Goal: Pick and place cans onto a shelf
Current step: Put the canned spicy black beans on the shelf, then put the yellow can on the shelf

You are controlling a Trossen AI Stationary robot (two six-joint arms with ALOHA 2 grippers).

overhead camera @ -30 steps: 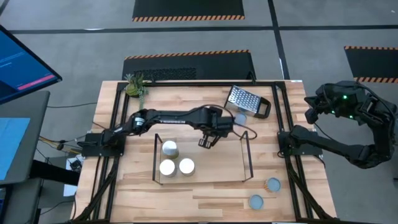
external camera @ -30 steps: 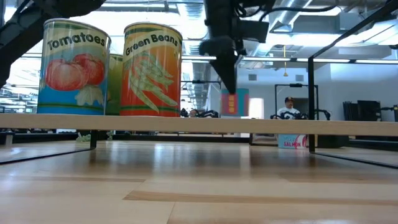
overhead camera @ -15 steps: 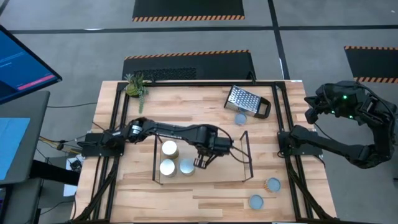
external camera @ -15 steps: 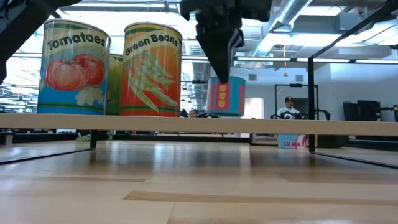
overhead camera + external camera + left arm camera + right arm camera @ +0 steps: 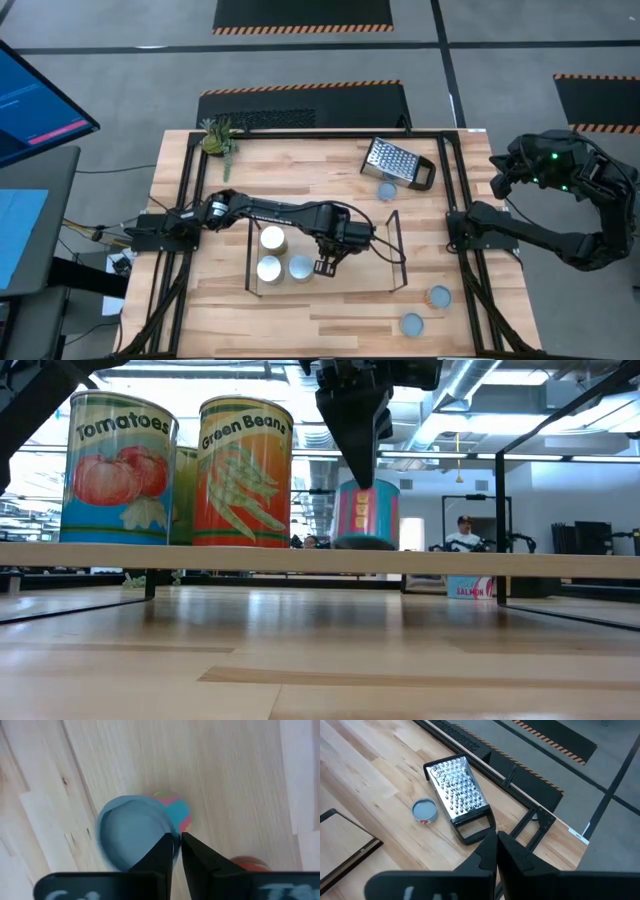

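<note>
Worktop: pale wood planks with a black metal frame around them.
Shelf: thin black wire, box shaped, with a flat light wood floor. It sits in the middle of the high view. In the low view its floor is a long pale strip.
Left tool: reaches into the shelf near the middle of the high view. In the low view it comes down from the top and its dark tip meets the top of the pink can. It is narrow, at the can's rim. I cannot tell if it pinches the rim or only touches it.
Pink can: short and round, with a pink, blue and yellow label. It stands upright on the shelf floor. In the left wrist view its top is a smooth blue-grey circle. The tool hides it in the high view.
Tomatoes can and Green Beans can: tall in the low view, at upper left, shiny labels, side by side on the shelf. A third can behind them is mostly hidden.
Loose cans: one just below the grater, and two at lower right of the high view, outside the shelf.
Grater: bumpy silver metal with a black handle.
Right tool: waits off the right edge of the worktop, pressed narrow, with nothing in it.
</note>
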